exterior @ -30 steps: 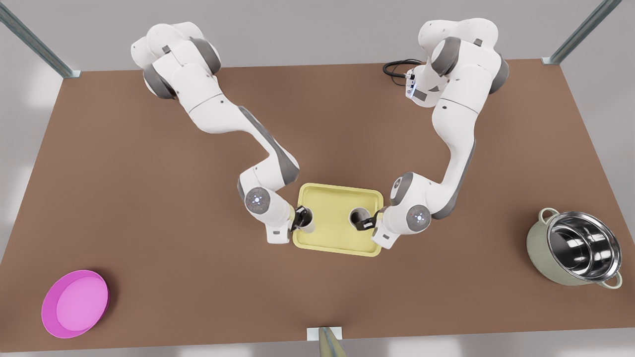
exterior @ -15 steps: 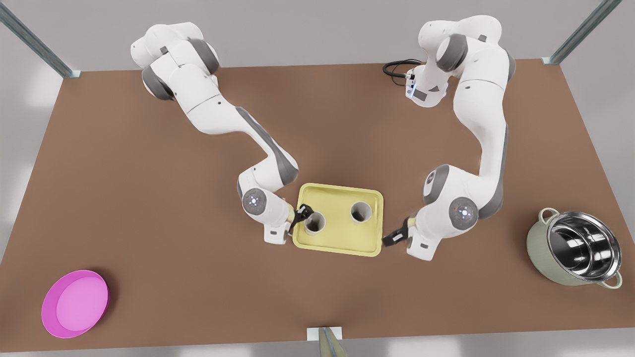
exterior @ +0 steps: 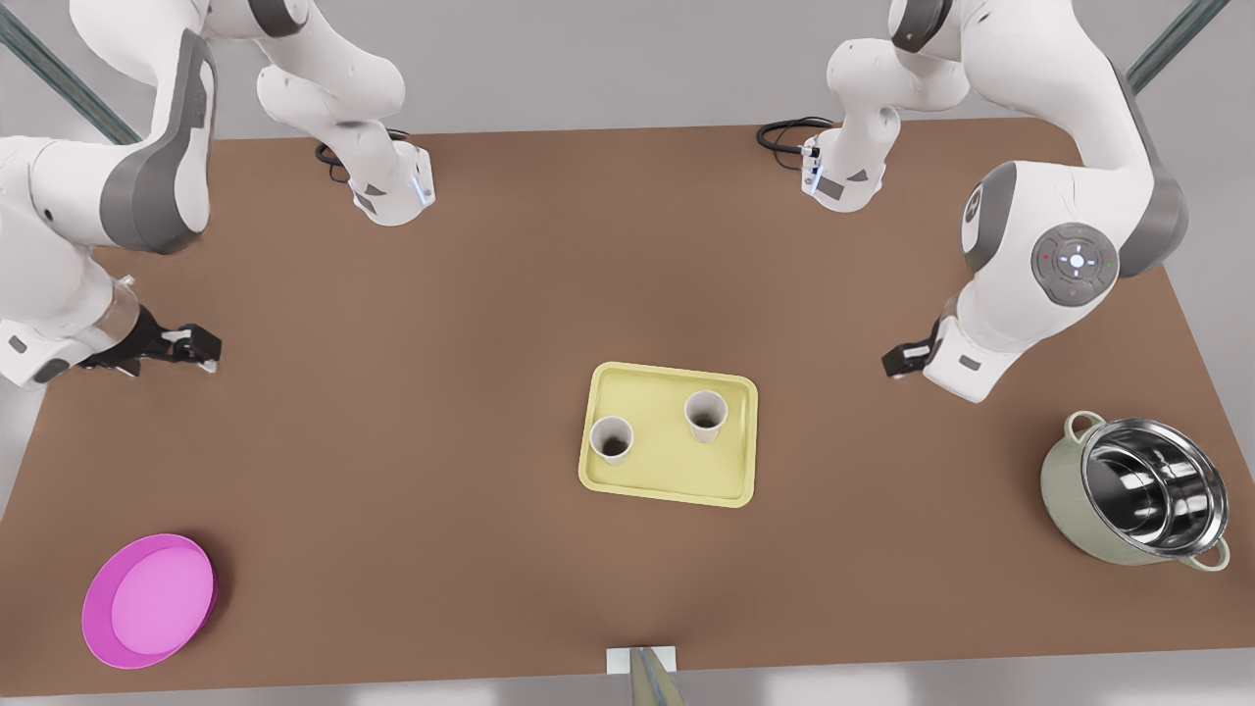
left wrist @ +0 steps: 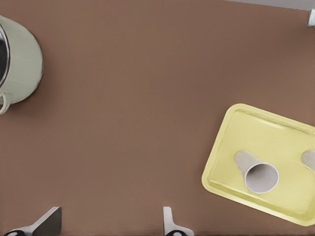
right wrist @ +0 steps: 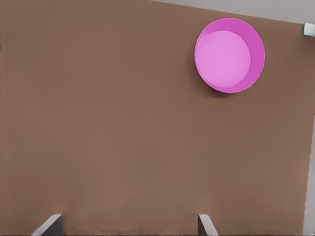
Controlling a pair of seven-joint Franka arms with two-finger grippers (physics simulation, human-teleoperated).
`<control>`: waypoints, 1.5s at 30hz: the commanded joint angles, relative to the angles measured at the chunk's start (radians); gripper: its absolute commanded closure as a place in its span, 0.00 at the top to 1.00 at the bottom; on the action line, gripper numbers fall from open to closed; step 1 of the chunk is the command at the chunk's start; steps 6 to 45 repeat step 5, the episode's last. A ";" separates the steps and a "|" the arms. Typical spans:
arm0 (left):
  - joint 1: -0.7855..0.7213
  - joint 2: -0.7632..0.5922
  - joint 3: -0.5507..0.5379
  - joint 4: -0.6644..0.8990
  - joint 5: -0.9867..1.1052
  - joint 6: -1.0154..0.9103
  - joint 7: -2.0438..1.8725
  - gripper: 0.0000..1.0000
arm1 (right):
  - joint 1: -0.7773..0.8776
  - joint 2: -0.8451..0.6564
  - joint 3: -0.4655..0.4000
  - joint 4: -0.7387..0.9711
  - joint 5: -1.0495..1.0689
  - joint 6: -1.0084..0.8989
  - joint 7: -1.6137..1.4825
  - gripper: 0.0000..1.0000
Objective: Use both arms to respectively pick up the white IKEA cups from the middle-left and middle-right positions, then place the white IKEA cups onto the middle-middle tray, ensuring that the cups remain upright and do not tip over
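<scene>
Two white IKEA cups stand upright and apart on the pale-yellow tray (exterior: 671,482), one toward the front view's left (exterior: 611,438) and one toward its right (exterior: 705,415). My left gripper (exterior: 894,361) hangs open well off the tray on the front view's right. Its wrist view shows its spread fingertips (left wrist: 108,222), the tray (left wrist: 261,129), one cup (left wrist: 261,176) and the edge of the other cup (left wrist: 310,160). My right gripper (exterior: 199,345) is open and empty far out on the front view's left, over bare table (right wrist: 128,226).
A magenta plate (exterior: 149,600) (right wrist: 229,55) lies near the front corner on the front view's left. A large steel pot (exterior: 1137,490) (left wrist: 17,59) stands near the table's edge on the front view's right. A black cable (exterior: 784,132) lies by the arm base at the back.
Both grippers have let go of the cups and the arms have drawn back high and wide to the table's two sides. The cups stay upright on the tray.
</scene>
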 commanded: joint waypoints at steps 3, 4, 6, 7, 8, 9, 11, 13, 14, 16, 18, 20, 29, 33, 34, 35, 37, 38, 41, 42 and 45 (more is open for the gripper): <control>-0.001 0.001 0.000 0.000 -0.016 -0.026 0.372 1.00 | 0.001 -0.032 0.002 -0.016 0.001 -0.118 -0.008 1.00; -0.001 0.004 0.000 0.000 -0.016 -0.026 0.371 1.00 | -0.002 -0.034 0.002 -0.013 0.001 -0.118 -0.009 1.00; -0.001 0.004 0.000 0.000 -0.016 -0.026 0.371 1.00 | -0.005 -0.034 0.002 -0.011 0.001 -0.118 -0.011 1.00; -0.001 0.004 0.000 0.000 -0.016 -0.026 0.371 1.00 | -0.005 -0.034 0.002 -0.011 0.001 -0.118 -0.011 1.00; -0.001 0.004 0.000 0.000 -0.016 -0.026 0.371 1.00 | -0.005 -0.034 0.002 -0.011 0.001 -0.118 -0.011 1.00; -0.001 0.004 0.000 0.000 -0.016 -0.026 0.371 1.00 | -0.005 -0.034 0.002 -0.011 0.001 -0.118 -0.011 1.00; -0.001 0.004 0.000 0.000 -0.016 -0.026 0.371 1.00 | -0.005 -0.034 0.002 -0.011 0.001 -0.118 -0.011 1.00; -0.001 0.004 0.000 0.000 -0.016 -0.026 0.371 1.00 | -0.005 -0.034 0.002 -0.011 0.001 -0.118 -0.011 1.00; -0.001 0.004 0.000 0.000 -0.016 -0.026 0.371 1.00 | -0.005 -0.034 0.002 -0.011 0.001 -0.118 -0.011 1.00; -0.001 0.004 0.000 0.000 -0.016 -0.026 0.371 1.00 | -0.005 -0.034 0.002 -0.011 0.001 -0.118 -0.011 1.00; -0.001 0.004 0.000 0.000 -0.016 -0.026 0.371 1.00 | -0.005 -0.034 0.002 -0.011 0.001 -0.118 -0.011 1.00; -0.001 0.004 0.000 0.000 -0.016 -0.026 0.371 1.00 | -0.005 -0.034 0.002 -0.011 0.001 -0.118 -0.011 1.00; -0.001 0.004 0.000 0.000 -0.016 -0.026 0.371 1.00 | -0.005 -0.034 0.002 -0.011 0.001 -0.118 -0.011 1.00; -0.001 0.004 0.000 0.000 -0.016 -0.026 0.371 1.00 | -0.005 -0.034 0.002 -0.011 0.001 -0.118 -0.011 1.00; -0.001 0.004 0.000 0.000 -0.016 -0.026 0.371 1.00 | -0.005 -0.034 0.002 -0.011 0.001 -0.118 -0.011 1.00; -0.001 0.004 0.000 0.000 -0.016 -0.026 0.371 1.00 | -0.005 -0.034 0.002 -0.011 0.001 -0.118 -0.011 1.00; -0.001 0.004 0.000 0.000 -0.016 -0.026 0.371 1.00 | -0.005 -0.034 0.002 -0.011 0.001 -0.118 -0.011 1.00; -0.001 0.004 0.000 0.000 -0.016 -0.026 0.371 1.00 | -0.005 -0.034 0.002 -0.011 0.001 -0.118 -0.011 1.00; -0.001 0.004 0.000 0.000 -0.016 -0.026 0.371 1.00 | -0.005 -0.034 0.002 -0.011 0.001 -0.118 -0.011 1.00; -0.001 0.004 0.000 0.000 -0.016 -0.026 0.371 1.00 | -0.005 -0.034 0.002 -0.011 0.001 -0.118 -0.011 1.00; -0.001 0.004 0.000 0.000 -0.016 -0.026 0.371 1.00 | -0.005 -0.034 0.002 -0.011 0.001 -0.118 -0.011 1.00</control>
